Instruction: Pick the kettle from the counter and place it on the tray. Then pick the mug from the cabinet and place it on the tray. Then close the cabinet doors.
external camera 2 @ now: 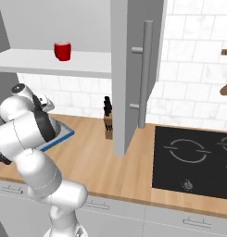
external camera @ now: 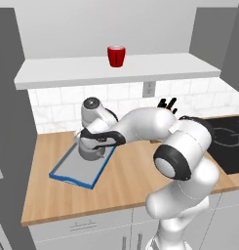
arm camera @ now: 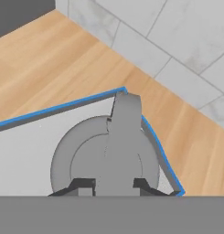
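The grey kettle point(arm camera: 67, 160) sits low at the far end of the blue-rimmed tray point(arm camera: 63, 106), seen from straight above in the hand view. My gripper point(arm camera: 113, 185) is shut on the kettle's arched handle point(arm camera: 125, 132), one fingertip on each side. In the left base view the kettle point(external camera: 89, 152) shows under my hand, over the tray point(external camera: 74, 171) on the wooden counter point(external camera: 130, 180). I cannot tell whether its bottom touches the tray base. The red mug point(external camera: 116, 55) stands upright on the cabinet shelf point(external camera: 67, 73), also the mug point(external camera 2: 62, 50) from the right. One cabinet door point(external camera 2: 129, 69) stands open.
A knife block point(external camera 2: 108, 122) stands against the tiled wall, right of the tray. The black hob point(external camera 2: 193, 157) lies at the counter's right end. The open door's bar handle point(external camera 2: 143, 74) hangs over the counter between them. Grey drawers point(external camera: 87, 225) run below.
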Tool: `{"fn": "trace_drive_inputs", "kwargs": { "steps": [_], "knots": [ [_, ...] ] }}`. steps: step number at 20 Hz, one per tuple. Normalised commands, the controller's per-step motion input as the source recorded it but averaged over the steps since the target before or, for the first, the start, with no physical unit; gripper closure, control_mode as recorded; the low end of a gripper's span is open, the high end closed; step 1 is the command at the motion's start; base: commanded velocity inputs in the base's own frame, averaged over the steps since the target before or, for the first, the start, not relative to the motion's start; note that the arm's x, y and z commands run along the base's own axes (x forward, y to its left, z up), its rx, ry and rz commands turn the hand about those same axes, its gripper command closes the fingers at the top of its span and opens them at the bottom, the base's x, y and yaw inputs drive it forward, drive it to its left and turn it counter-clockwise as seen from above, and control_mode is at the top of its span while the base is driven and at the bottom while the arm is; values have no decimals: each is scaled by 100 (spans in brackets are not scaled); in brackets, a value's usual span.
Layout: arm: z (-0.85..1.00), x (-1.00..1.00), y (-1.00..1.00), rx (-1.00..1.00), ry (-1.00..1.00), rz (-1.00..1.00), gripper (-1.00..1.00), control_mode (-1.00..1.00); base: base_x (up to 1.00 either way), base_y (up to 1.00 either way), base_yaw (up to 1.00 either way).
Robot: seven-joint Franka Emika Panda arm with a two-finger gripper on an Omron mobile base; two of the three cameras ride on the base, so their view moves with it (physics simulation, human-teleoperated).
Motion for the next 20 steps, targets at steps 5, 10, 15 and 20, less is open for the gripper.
{"fn": "trace_drive_inputs", "kwargs": {
  "steps": [5, 10, 15, 20],
  "knots": [
    [-14, 9, 0, 0, 0, 0, 100, -100, 0, 0, 0],
    [-11, 13, 0, 0, -1, 0, 100, -100, 0, 0, 0],
    [-19, 6, 0, 0, 0, 0, -100, -100, 0, 0, 0],
    [-16, 0, 0, 0, 0, 0, -100, -100, 0, 0, 0]
  ]
}}
